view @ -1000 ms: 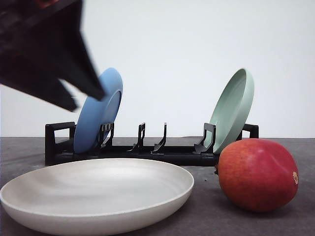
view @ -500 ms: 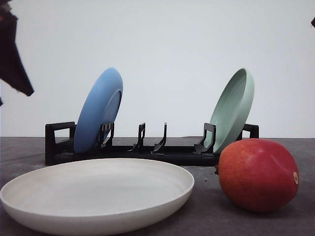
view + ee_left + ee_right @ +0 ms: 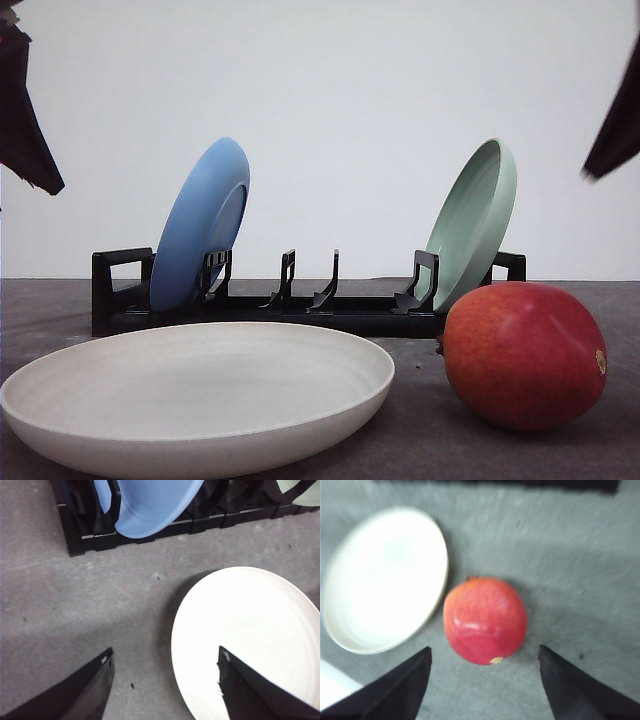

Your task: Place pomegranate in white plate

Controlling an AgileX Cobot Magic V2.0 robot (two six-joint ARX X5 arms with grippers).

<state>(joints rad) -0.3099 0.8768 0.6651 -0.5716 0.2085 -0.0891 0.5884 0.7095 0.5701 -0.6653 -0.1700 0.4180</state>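
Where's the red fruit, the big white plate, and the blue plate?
pomegranate [image 3: 522, 355], front view, middle of its red skin.
white plate [image 3: 200, 385], front view, bare inner surface.
blue plate [image 3: 195, 225], front view, its back face.
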